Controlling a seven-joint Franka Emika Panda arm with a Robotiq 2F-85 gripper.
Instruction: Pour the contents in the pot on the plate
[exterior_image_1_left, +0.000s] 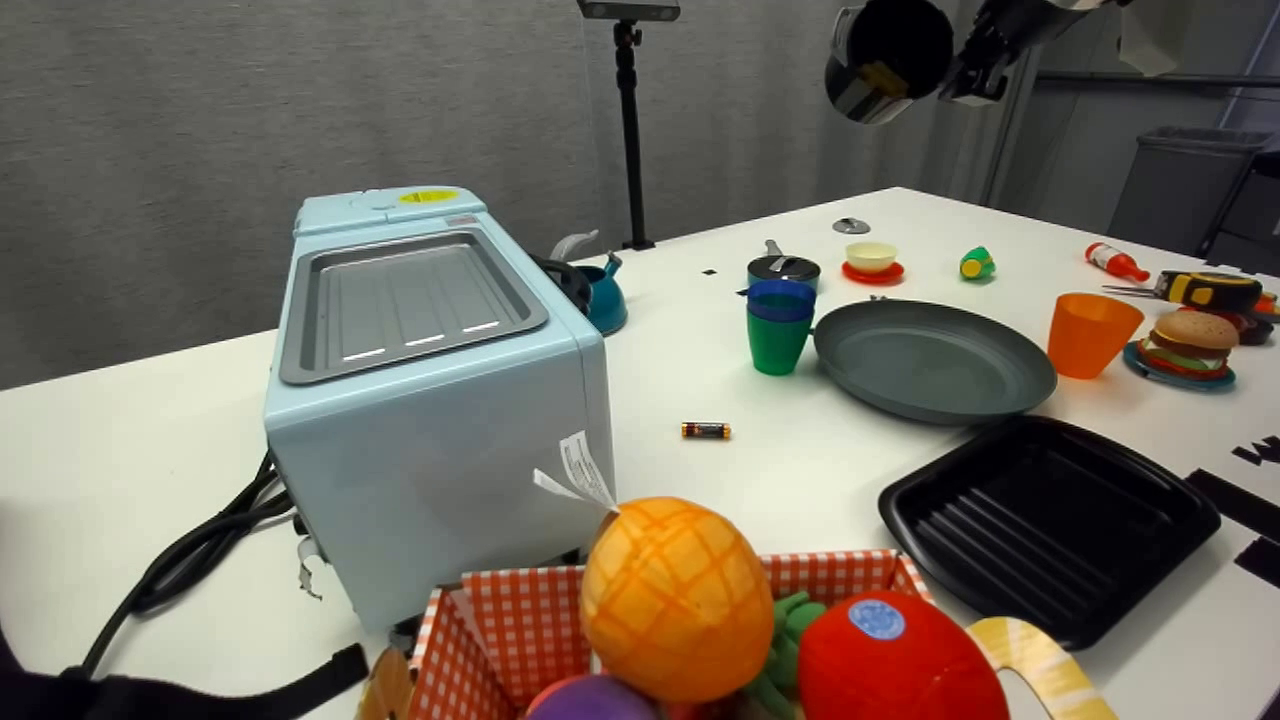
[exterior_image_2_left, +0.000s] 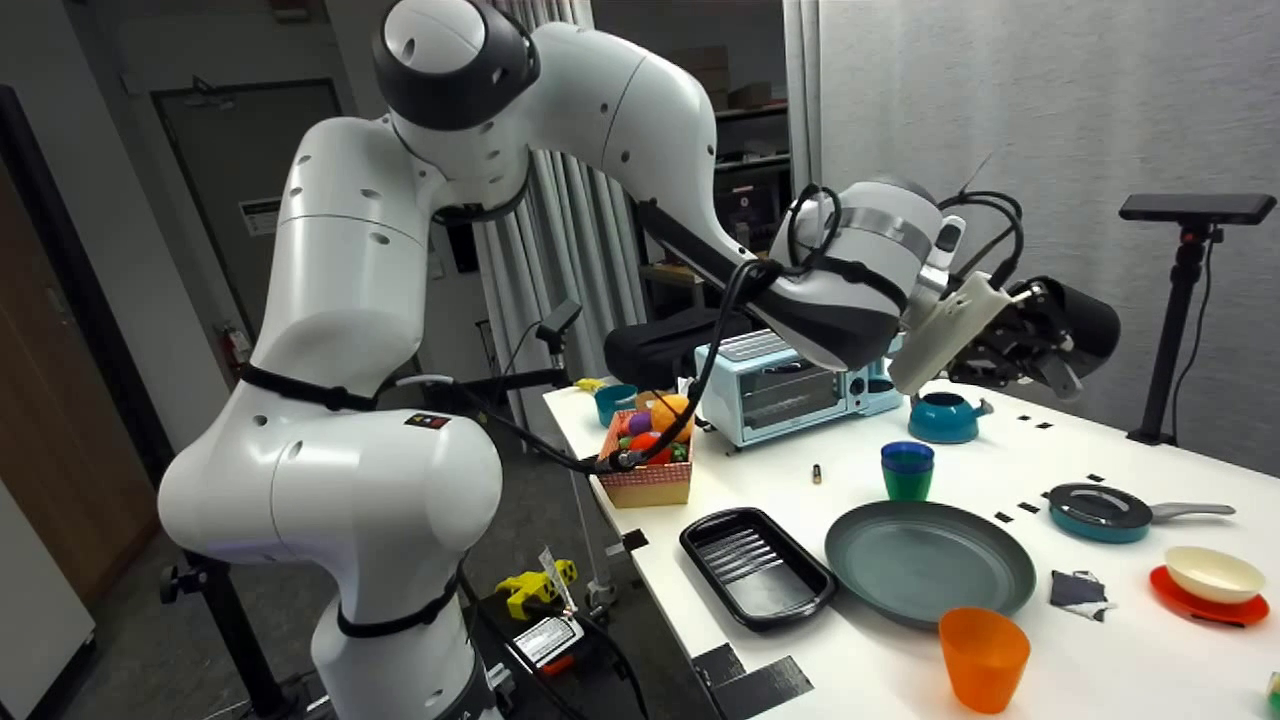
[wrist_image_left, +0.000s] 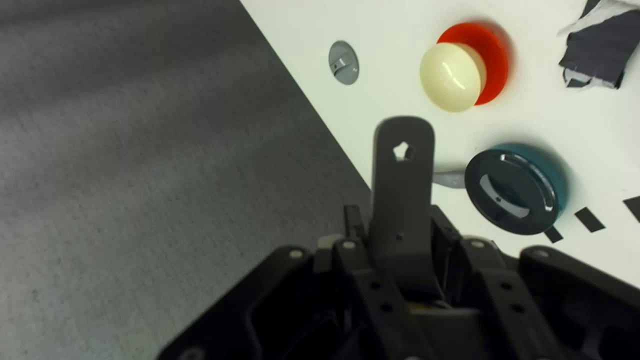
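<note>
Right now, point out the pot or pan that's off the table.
The black pot: the gripper holds it up by its handle, while the teal pan and the black grill pan rest on the table.

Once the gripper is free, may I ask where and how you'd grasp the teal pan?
I'd pinch the slim grey handle from above, jaws to either side: it juts from the teal pan, away from the dark plate, likely leaving finger room.
</note>
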